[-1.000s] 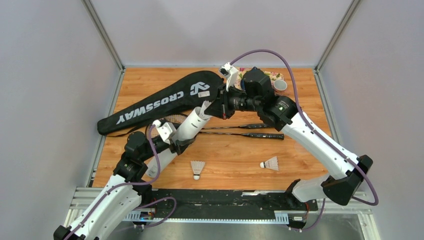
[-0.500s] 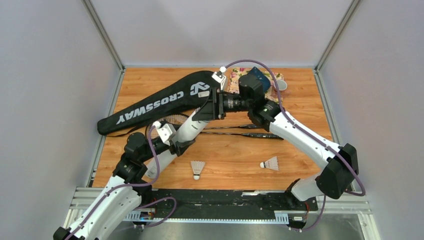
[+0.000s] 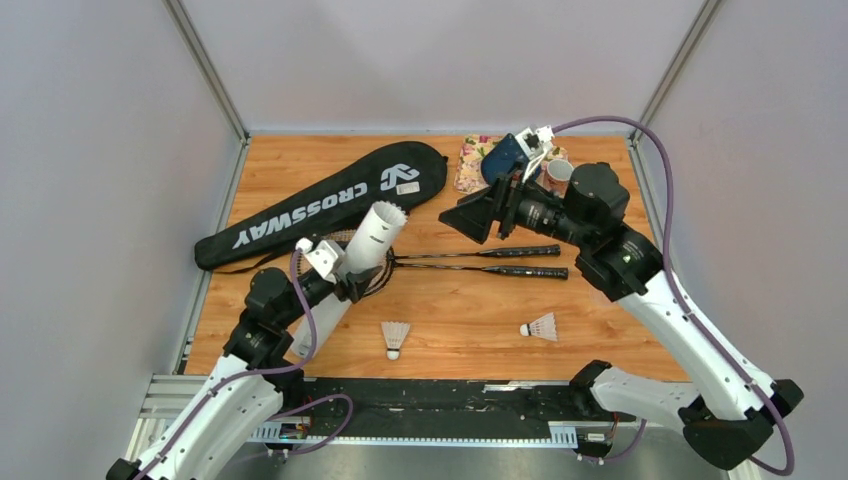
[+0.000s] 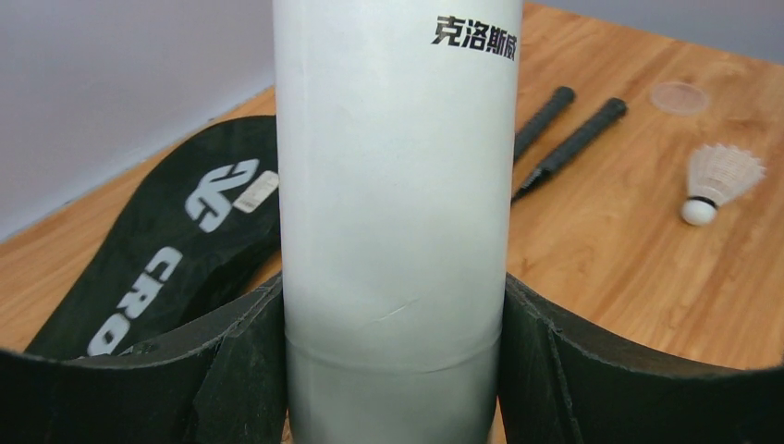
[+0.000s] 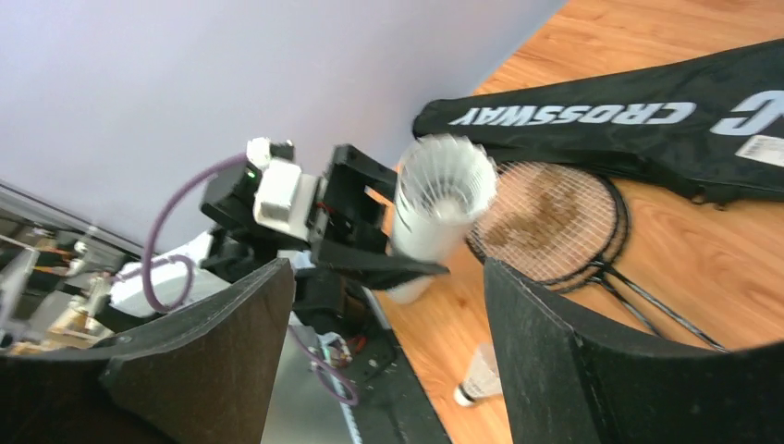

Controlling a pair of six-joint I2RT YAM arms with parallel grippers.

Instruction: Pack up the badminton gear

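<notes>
We are seeing the right claw (image 3: 468, 218) standing wide apart and empty, pulled back from the tube (image 3: 372, 238) where a second ago it was pressed at the mouth; a shuttlecock (image 5: 444, 180) is now sitting feathers-up in that mouth, so we are judging 1 piece packed. The left claw (image 4: 393, 370) is still clamping the tube's middle, holding it tilted above the heads of the 2 rackets (image 3: 470, 260), beside the cover (image 3: 320, 205). 2 loose shuttlecocks (image 3: 395, 337) (image 3: 541, 327) are lying on the near tabletop (image 3: 460, 310), well apart; we are not finding a 4th and cannot tell whether it is deeper in the tube.

For room, the right claw is hanging near the floral tray (image 3: 468, 165) and cup (image 3: 558, 176) by the far edge, so we are advising little travel backward; the near middle is offering the freest path, with the racket handles lying between claw and shuttlecocks.
</notes>
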